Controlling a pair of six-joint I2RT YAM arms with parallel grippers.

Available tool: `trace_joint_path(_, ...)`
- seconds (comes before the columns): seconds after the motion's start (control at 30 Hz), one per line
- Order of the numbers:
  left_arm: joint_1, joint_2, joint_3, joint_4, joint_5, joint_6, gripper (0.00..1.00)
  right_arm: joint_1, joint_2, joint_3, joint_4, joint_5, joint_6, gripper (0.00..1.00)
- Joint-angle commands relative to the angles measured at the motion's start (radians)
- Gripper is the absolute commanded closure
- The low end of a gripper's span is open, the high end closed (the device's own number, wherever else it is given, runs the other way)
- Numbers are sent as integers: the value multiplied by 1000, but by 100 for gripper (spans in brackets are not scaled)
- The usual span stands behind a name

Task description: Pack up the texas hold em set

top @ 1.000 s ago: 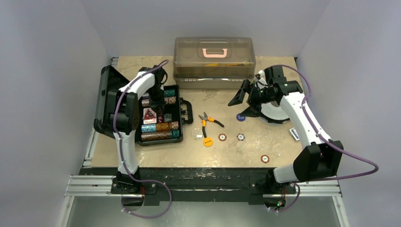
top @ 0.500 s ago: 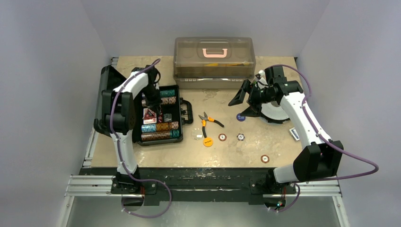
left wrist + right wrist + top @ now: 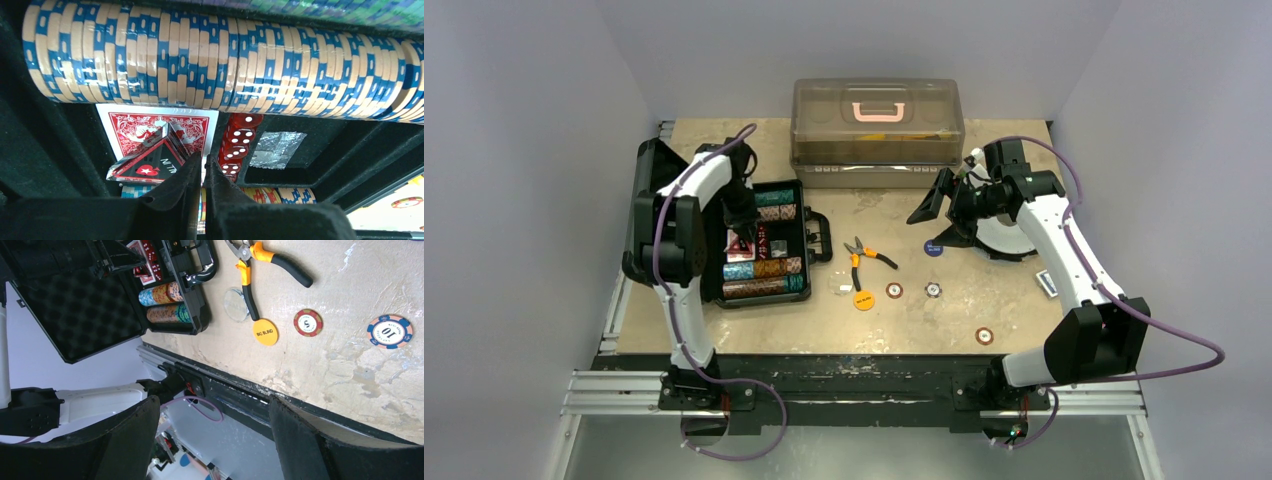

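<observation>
The left gripper (image 3: 201, 167) is inside the open case (image 3: 764, 299). Its fingers are pinched nearly together, and I cannot tell if anything thin sits between them. Its tips hang over the case's middle slot, at the edge of the cards (image 3: 150, 125). A triangular token (image 3: 150, 162) lies tilted on the cards, beside the dice (image 3: 239, 142) and under a chip row (image 3: 220, 60).

The step looks like seating that token. Press it flat gently, keep off the dice, then lift straight up so the lid can close.

The right gripper (image 3: 212, 405) hangs wide and empty, well right of the case. Loose chips (image 3: 894, 290) and pliers (image 3: 864, 255) lie between it and the case.
</observation>
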Motion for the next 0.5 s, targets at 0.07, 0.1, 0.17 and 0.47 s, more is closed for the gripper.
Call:
trace_joint_path(0.07,11,-52,-3,17,-19,17,90,-7,-26,0,20,-23,-15,22)
trace_joint_path(0.1,11,-60,-4,17,-10,16,89,-7,-26,0,20,-23,-15,22)
trace_joint_path(0.17,9,-76,-5,21,4,12,86,-7,-27,-2,22,-23,-15,22)
trace_joint_path(0.47,-82,-331,-88,99,222,-50,68,-7,-48,26,-41,147,-116,15)
